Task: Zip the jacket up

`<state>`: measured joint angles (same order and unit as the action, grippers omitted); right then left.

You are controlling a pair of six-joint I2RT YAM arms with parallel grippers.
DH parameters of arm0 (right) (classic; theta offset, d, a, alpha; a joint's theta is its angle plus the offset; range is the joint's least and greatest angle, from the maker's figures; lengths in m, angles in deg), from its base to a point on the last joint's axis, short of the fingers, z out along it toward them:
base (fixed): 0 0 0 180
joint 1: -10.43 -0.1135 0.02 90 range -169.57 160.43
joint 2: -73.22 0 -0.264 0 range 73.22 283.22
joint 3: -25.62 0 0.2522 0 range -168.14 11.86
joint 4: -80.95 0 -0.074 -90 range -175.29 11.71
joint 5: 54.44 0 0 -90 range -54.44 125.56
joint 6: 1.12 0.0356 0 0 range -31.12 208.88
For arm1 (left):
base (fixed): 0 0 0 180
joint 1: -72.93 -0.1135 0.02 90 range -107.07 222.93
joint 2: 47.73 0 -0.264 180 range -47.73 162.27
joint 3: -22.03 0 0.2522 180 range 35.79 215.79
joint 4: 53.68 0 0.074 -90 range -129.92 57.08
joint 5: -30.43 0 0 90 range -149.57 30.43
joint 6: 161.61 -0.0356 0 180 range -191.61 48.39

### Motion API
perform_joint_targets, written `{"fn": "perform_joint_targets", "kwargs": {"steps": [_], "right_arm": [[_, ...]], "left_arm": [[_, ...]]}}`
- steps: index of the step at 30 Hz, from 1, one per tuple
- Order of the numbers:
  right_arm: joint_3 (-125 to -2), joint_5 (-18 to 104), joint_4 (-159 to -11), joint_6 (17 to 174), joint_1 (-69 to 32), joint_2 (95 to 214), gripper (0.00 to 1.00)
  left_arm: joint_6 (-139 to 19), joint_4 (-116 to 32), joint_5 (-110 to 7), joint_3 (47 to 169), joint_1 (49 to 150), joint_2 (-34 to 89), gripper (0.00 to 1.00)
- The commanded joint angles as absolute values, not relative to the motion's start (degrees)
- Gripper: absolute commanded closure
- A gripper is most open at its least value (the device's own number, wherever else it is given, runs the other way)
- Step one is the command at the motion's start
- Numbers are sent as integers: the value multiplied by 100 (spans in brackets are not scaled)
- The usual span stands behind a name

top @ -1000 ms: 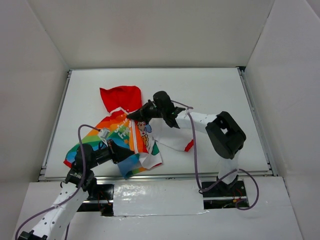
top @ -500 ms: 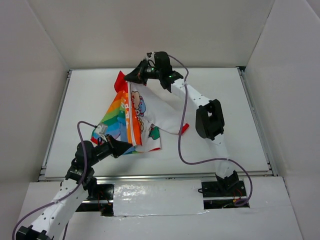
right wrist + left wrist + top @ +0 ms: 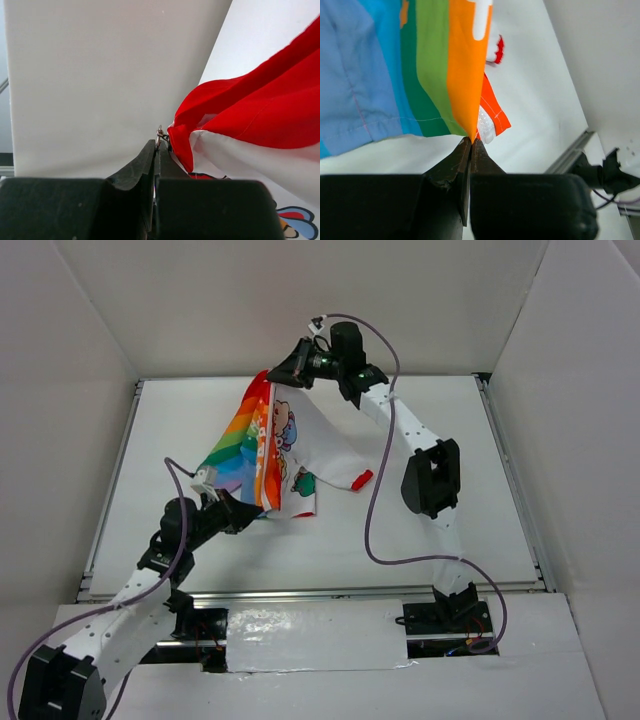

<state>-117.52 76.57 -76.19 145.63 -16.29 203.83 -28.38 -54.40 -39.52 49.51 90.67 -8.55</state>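
Firstly, the right gripper (image 3: 156,142): its jaws are closed tip to tip, and a small metal zipper pull (image 3: 160,134) sits pinched at their very point. The red hood (image 3: 240,110) bunches directly at 3 o'clock of the tips in the wrist view. I judge the slider to be at or close to the collar end of its run, though the teeth themselves are hidden.

Secondly, the left gripper (image 3: 471,141): its jaws are likewise closed, nipping the bottom hem (image 3: 465,127) where the orange stripe comes to a corner.

Between the two grips the jacket (image 3: 262,445) hangs taut and lifted off the table (image 3: 450,440). The rainbow half faces 9 o'clock and the white cartoon half faces 3 o'clock. The red cuff (image 3: 362,479) trails out toward 4 o'clock.

Note the governing relation. In the overhead view the garment's long axis, and the zip line with it, runs from 6 o'clock at the left jaws to 12 o'clock at the right jaws. The jacket therefore lies at 6 o'clock from the right jaws, which are the ones on the pull. Any remaining travel should continue toward 12 o'clock while you hold the hem as the anchor. Little reach appears left before the rear wall.
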Motion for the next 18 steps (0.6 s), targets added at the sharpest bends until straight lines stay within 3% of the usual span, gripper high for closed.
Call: {"fn": "perform_joint_targets", "kwargs": {"steps": [1,6,8,9,10,13,14,17,18], "right_arm": [[-11700,7317,-8511,14267,-1392,19811,100],[-12137,7221,-8433,14109,-1348,20574,100],[-12655,7168,-8301,14074,-1287,20777,100],[-12926,7185,-8266,14074,-1252,20909,90],[-12981,7186,-8274,14117,-1208,20927,76],[-12851,7256,-8432,14214,-1032,20630,54],[-12815,7273,-8432,14197,-953,20507,46],[-12806,7203,-8222,13960,-812,19980,3],[-12867,7186,-8030,13881,-768,19839,0]], "left_arm": [[-3065,-4976,-4339,5108,9157,-328,100],[-2872,-5134,-4768,5117,9192,656,92],[-2723,-4967,-5007,5144,9201,807,81],[-2679,-4810,-5217,5187,9201,895,76],[-2635,-4713,-5314,5240,9209,922,61],[-2590,-4344,-5613,5547,9227,809,41],[-2582,-4039,-5710,5635,9236,738,35],[-2511,-3150,-6228,6066,9271,326,24],[-2494,-2956,-6334,6302,9280,81,23]]}}
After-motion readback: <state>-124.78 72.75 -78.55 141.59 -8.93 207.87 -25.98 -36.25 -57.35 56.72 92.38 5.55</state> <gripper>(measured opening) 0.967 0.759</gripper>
